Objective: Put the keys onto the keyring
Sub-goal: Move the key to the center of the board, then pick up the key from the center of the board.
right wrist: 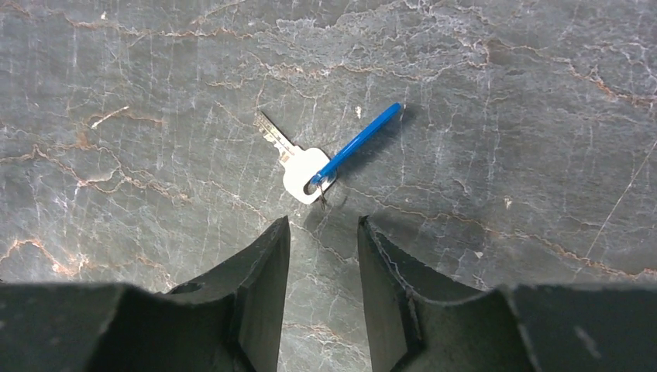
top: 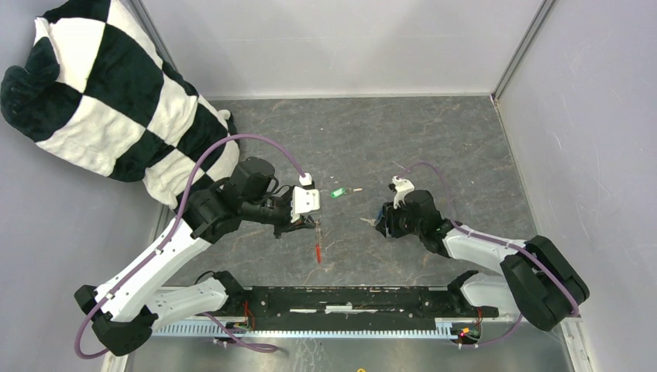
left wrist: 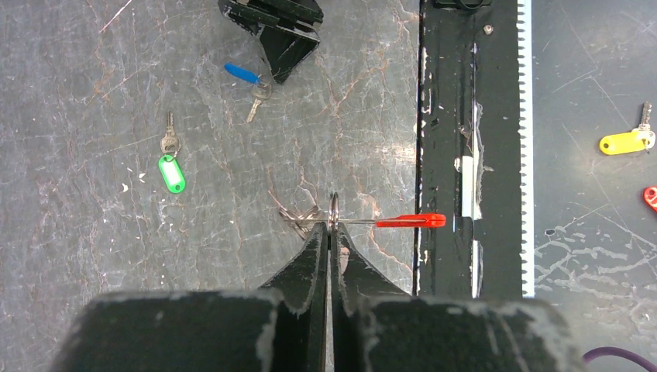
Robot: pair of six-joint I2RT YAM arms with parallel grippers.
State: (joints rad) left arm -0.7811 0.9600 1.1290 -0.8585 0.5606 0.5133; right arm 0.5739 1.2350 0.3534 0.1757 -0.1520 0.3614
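Progress looks nil to me: left gripper (left wrist: 331, 232) clamps the keyring (left wrist: 334, 211), right gripper (right wrist: 321, 226) hangs released, blue key (right wrist: 304, 172) at its twelve o'clock, green key (left wrist: 170, 165) loose on the table (top: 434, 139).

Open table (right wrist: 503, 116) around blue key (right wrist: 304, 169)
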